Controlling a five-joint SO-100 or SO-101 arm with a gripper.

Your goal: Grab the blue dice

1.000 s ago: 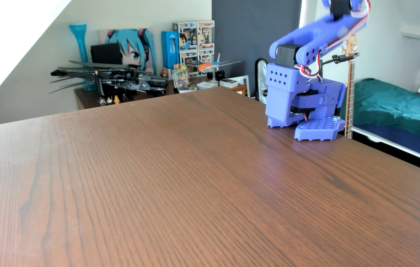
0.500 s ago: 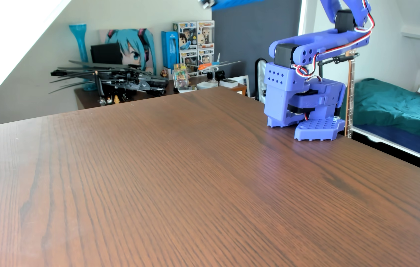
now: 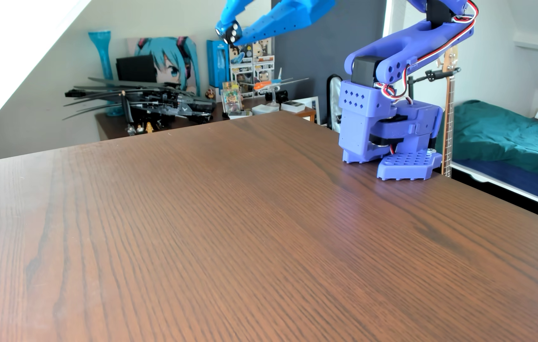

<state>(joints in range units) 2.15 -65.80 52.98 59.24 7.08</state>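
Note:
The blue dice (image 3: 232, 33), dark navy with white pips, is pinched between the two bright blue fingers of my gripper (image 3: 230, 33) at the top of the other view, high above the wooden table (image 3: 261, 230). The gripper is shut on it. One finger (image 3: 228, 16) curves down from the upper left and the other finger (image 3: 277, 23) reaches in from the right. The arm's purple base (image 3: 389, 131) stands at the table's far right edge.
Behind the table a dark desk holds a black model helicopter (image 3: 149, 102), a teal vase (image 3: 104, 65), boxed figures (image 3: 254, 65) and a small plane model. A bed (image 3: 508, 138) and a guitar (image 3: 448, 108) stand at the right.

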